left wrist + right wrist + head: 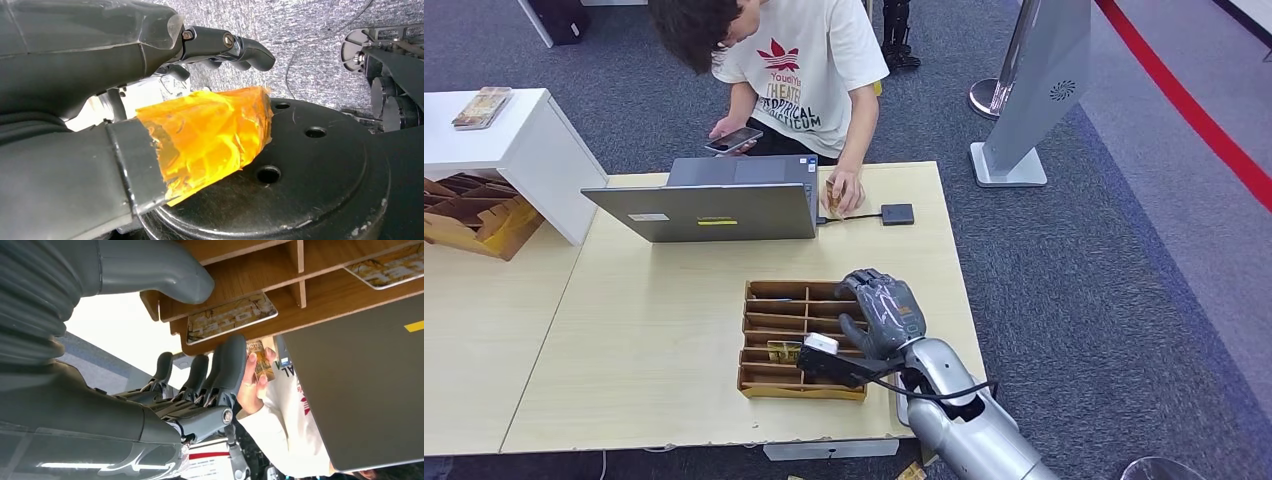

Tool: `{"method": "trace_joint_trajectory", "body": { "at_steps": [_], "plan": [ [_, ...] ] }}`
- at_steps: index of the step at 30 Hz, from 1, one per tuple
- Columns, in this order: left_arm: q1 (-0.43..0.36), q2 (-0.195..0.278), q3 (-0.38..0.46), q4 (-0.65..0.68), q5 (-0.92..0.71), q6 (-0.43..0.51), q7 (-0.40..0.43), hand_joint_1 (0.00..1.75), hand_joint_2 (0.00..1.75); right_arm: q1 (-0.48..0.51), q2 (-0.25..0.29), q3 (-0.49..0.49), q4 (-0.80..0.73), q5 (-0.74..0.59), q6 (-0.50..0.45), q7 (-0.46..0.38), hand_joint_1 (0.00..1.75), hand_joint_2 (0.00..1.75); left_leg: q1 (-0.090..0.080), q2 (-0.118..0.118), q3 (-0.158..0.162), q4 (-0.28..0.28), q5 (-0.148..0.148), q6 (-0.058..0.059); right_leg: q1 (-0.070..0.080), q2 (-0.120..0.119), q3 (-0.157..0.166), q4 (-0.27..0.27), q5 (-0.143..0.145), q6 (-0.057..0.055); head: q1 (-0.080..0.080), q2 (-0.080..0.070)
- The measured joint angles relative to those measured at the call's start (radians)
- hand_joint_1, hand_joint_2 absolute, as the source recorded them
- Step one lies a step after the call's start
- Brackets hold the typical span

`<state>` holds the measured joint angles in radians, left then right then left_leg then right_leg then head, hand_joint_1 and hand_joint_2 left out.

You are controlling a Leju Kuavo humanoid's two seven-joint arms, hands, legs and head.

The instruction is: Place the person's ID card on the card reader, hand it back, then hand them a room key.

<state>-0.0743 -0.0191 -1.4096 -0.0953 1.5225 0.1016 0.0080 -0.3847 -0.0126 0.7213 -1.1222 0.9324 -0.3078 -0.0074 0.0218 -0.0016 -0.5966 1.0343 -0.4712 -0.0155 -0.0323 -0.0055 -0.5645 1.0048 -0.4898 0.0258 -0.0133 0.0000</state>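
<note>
The right robot hand (882,312) hovers over the far-right corner of the wooden card tray (756,378), fingers apart and holding nothing. A room key card (784,351) stands upright in a tray slot just left of that hand. Beyond the tray, past the laptop (714,207), the person's hand (844,190) rests on the table (644,330) holding a card (260,360) (whether ID or key I cannot tell), beside the dark card reader (897,213). The left robot hand (100,75) hangs low, fingers slightly curled, empty. For a clean pick, I'd say lower the fingertips onto the card's edge.

Silver right arm (969,420) with black cable, dark grey right hand (884,310).
</note>
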Motion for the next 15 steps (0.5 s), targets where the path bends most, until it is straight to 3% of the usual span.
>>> {"method": "trace_joint_trajectory", "body": {
  "at_steps": [2, 5, 15],
  "plan": [
    [0.000, 0.000, 0.000, 0.000, 0.000, 0.000, 0.000, 0.00, 0.00, -0.001, 0.000, -0.002, 0.001, 0.000, 0.000, 0.000, 1.54, 1.75, 0.000, 0.000, 0.000, 0.000, 0.000, 0.000, 0.000, 0.000, 0.000, 0.000, 0.000, 0.000, 0.000, 0.000],
    [0.000, 0.000, 0.000, 0.000, 0.000, 0.000, 0.000, 0.00, 0.00, -0.002, 0.000, -0.003, 0.005, 0.000, 0.000, 0.000, 1.69, 1.75, 0.000, 0.000, 0.000, 0.000, 0.000, 0.000, 0.000, 0.000, 0.000, 0.000, 0.000, 0.000, 0.000, 0.000],
    [0.000, 0.000, 0.000, 0.000, 0.000, 0.000, 0.000, 0.00, 0.00, -0.006, 0.000, -0.006, 0.010, 0.001, 0.000, 0.000, 1.74, 1.75, 0.000, 0.000, 0.000, 0.000, 0.000, 0.000, 0.000, 0.000, 0.000, 0.000, 0.000, 0.000, 0.000, 0.000]
  ]
}}
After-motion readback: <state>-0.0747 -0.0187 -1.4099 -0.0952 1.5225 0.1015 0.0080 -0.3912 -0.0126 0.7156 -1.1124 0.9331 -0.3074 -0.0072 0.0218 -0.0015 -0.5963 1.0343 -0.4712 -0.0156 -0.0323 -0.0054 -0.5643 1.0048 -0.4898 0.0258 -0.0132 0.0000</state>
